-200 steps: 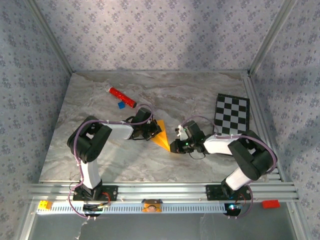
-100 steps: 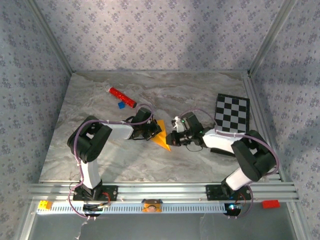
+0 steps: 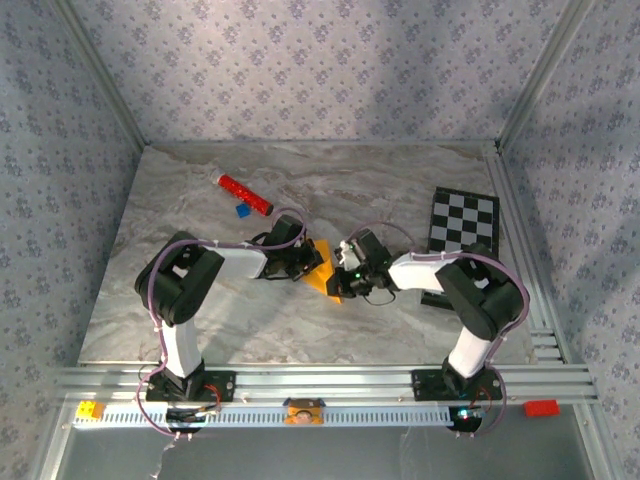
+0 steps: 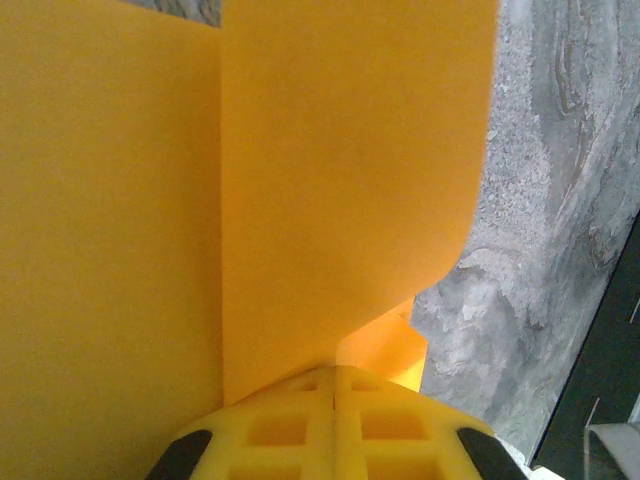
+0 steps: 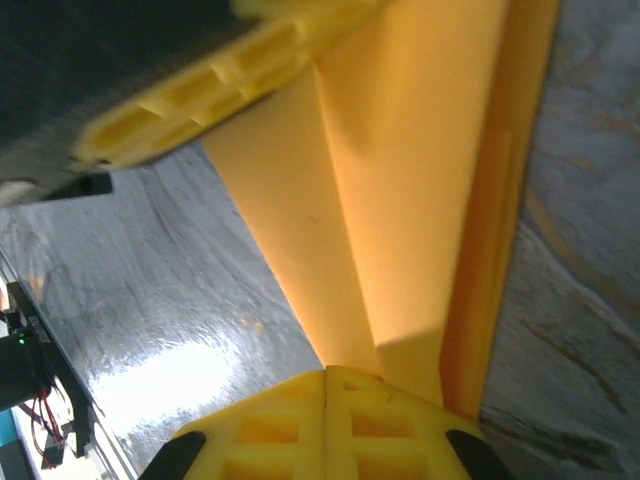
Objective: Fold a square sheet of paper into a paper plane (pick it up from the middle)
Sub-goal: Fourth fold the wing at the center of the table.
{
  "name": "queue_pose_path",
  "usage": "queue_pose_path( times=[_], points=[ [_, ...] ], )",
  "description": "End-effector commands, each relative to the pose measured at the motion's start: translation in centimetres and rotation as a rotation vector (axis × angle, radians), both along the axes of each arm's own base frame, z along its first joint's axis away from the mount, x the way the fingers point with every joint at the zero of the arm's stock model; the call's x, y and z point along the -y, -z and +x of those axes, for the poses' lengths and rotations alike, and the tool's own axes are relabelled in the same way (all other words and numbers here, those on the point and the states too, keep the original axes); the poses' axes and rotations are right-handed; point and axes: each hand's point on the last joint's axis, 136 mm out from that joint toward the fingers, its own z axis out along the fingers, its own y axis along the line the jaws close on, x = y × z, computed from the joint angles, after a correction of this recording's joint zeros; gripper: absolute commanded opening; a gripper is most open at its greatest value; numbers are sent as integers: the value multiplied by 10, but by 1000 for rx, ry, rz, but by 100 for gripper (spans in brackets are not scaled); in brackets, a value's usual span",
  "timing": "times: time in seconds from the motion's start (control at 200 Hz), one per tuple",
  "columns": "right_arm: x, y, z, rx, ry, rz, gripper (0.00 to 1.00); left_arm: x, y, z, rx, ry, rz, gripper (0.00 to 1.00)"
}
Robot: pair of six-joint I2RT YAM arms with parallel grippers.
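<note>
Orange-yellow paper point(image 3: 325, 283), left gripper point(image 3: 308, 265) and right gripper point(image 3: 340, 278) clenched touching it, checkered board point(image 3: 465, 228) nearby

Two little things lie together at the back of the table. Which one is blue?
The tiny square block, lying on the near side of the long red tube. The tube is round and much longer.

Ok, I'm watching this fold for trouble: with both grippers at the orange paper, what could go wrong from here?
The left gripper and right gripper both look pinched on the thin paper from opposite sides; pulling apart could tear it. The flap in the left wrist view curves loosely, so the crease may land crooked.
</note>
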Motion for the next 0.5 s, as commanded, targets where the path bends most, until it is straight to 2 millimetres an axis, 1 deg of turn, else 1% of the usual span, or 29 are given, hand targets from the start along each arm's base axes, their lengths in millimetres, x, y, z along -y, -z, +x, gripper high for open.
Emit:
queue_pose_path(
  times=[0.0, 0.21, 0.495],
  points=[
    [14, 16, -8, -52, 46, -30, 0, -16, 32, -13, -75, -9, 102, 0],
    [24, 24, -19, -84, 77, -13, 0, -17, 32, -14, -75, -8, 106, 0],
    [33, 17, -29, -67, 68, 4, 2, -18, 35, -14, -80, -13, 115, 0]
  ],
)
